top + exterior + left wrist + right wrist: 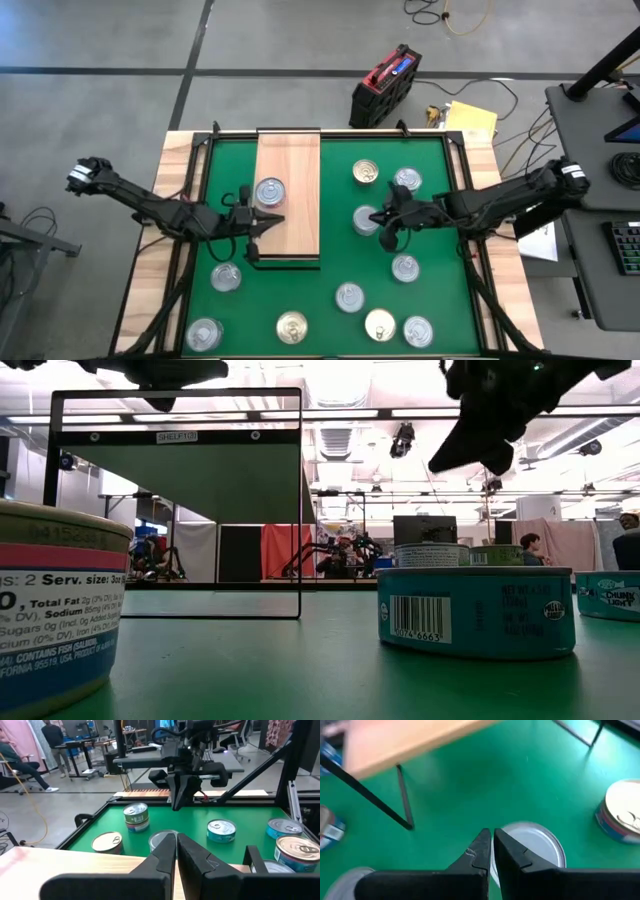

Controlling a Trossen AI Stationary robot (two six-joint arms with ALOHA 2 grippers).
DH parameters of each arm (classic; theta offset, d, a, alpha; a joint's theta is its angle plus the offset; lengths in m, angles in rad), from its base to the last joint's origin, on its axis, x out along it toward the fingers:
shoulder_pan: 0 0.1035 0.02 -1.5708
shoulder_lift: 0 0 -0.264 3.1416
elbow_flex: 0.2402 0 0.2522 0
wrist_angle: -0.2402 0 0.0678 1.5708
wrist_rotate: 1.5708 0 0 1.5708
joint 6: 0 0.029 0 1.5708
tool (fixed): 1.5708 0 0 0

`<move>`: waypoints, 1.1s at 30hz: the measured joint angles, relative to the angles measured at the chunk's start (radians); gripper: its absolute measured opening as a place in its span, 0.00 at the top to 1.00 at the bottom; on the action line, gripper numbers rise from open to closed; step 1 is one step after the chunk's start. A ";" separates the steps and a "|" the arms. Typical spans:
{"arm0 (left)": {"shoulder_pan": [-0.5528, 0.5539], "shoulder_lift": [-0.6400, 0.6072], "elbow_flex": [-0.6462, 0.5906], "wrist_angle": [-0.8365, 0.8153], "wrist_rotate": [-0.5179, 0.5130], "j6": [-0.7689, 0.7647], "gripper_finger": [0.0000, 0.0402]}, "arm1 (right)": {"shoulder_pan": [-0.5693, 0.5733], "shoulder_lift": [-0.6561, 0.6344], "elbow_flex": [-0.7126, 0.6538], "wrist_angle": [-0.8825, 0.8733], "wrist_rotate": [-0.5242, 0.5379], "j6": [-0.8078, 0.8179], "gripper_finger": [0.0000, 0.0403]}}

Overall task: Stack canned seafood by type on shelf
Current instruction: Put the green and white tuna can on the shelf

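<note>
"SHELF" is read on the shelf [176, 437] tag; "CHUNK LIGHT" on a tin [610, 595] right of it. Left gripper [268, 226] and right gripper [385, 232] are seen closed, empty.

Shelf [289, 175]: pale wood, visible grain, matt. Mat [330, 260]: green, smooth, faint sheen. Tins [406, 267]: shiny metal lids, printed paper labels. Grippers [176, 852]: matt black plastic.
</note>
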 joint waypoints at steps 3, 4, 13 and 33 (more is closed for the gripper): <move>0.000 0.011 0.000 0.000 0.000 -0.002 1.00 | 0.000 0.037 0.033 -0.071 -0.009 0.038 0.97; 0.000 0.017 0.000 0.003 0.000 -0.005 1.00 | 0.000 0.048 0.041 -0.099 -0.011 0.055 0.97; 0.000 0.043 0.000 0.020 0.000 -0.099 1.00 | 0.048 0.077 0.062 -0.253 -0.074 0.229 0.97; 0.000 0.051 0.019 0.037 0.000 -0.045 1.00 | 0.229 0.066 0.181 -0.532 -0.185 0.337 0.97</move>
